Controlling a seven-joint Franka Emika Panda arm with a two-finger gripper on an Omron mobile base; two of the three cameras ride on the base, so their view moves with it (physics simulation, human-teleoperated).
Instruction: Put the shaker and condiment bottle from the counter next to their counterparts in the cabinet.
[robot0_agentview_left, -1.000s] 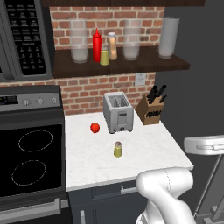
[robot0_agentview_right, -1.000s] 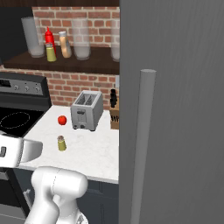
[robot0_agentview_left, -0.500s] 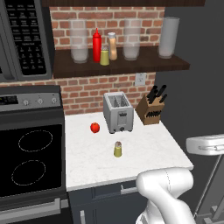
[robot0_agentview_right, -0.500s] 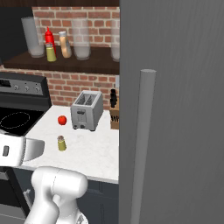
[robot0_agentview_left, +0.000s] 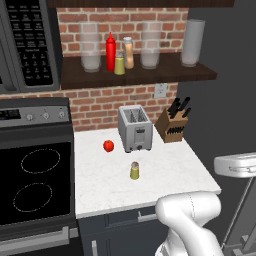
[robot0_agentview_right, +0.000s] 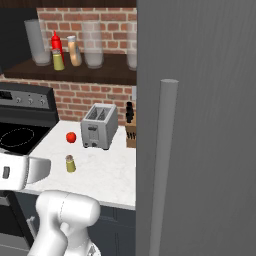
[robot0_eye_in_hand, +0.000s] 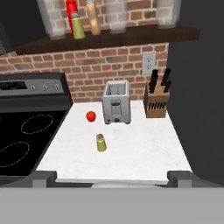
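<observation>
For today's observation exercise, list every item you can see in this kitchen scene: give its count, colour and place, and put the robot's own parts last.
shaker on the counter: 1, yellow-olive, grey cap, in front of the toaster.
shelf shaker: 1, yellow-green, beside the red bottle.
red squeeze bottle: 1, on the cabinet shelf.
condiment bottle: 1, tan, white cap, on the shelf.
glass jars: 3, clear, along the shelf.
toaster: 1, silver, back of the counter.
condiment bottle on the counter: 1, red, left of the toaster.
knife block: 1, brown, right of the toaster.
stove: 1, black, left of the counter.
microwave: 1, black, above the stove.
gripper: 1, open, above the counter's near edge.
</observation>
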